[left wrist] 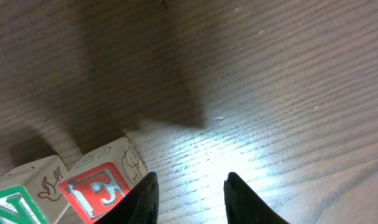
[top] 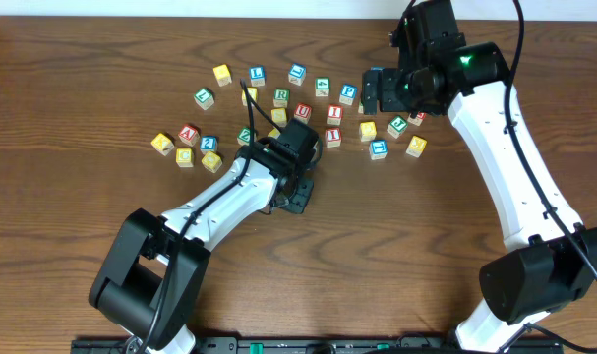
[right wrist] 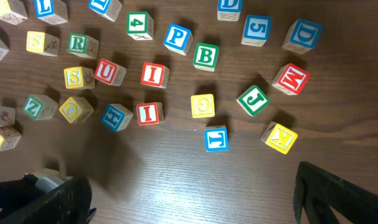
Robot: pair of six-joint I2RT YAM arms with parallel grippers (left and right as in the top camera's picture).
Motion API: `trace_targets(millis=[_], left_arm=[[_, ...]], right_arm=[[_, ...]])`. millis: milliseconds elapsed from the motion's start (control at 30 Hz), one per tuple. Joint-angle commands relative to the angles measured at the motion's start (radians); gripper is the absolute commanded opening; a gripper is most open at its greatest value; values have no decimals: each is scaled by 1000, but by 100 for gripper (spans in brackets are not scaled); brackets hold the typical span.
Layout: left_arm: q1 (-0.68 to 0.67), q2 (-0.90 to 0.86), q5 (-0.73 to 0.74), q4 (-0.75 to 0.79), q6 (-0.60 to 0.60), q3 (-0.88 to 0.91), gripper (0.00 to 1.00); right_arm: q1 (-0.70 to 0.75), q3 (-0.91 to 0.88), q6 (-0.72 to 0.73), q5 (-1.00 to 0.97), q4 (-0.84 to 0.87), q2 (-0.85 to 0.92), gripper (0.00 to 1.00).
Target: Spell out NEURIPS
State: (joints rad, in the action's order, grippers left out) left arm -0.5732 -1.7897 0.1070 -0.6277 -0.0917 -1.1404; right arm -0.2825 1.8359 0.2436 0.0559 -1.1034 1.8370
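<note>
Left end effector [left wrist: 190, 183] part spread, empty, E cube [left wrist: 95, 194] just beside one finger, N cube [left wrist: 11, 208] next to E. Right end effector [right wrist: 189, 186] spread wide, empty, above counter [top: 62, 79] toward far edge; R cube [right wrist: 78, 42], U cube [right wrist: 106, 71], I cube [right wrist: 153, 74], P cube [right wrist: 176, 36] loose among other cubes [right wrist: 205, 56]

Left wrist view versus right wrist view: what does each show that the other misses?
Left wrist only: the red E beside the green N, next to the left gripper. Right wrist only: R, U, I and P among many cubes, beyond the right gripper. Both: bare wood table, and an open gripper holding nothing.
</note>
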Motion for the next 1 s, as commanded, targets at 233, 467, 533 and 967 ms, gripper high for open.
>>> trace_targets(millis=[233,467,533,967], left_arm=[[0,-14,13,-29,107,14,34],[0,-15,13,-43,150,14,34],[0,-15,13,-42,152,14,34],[0,-61,13,-24,143,13,34]], right_arm=[[-14,17,-13,3,-1,-13,99],[-14,17,-13,3,-1,-13,99],[-14,17,-13,3,-1,-13,99],[-13,17,-13,3,-1,-13,99]])
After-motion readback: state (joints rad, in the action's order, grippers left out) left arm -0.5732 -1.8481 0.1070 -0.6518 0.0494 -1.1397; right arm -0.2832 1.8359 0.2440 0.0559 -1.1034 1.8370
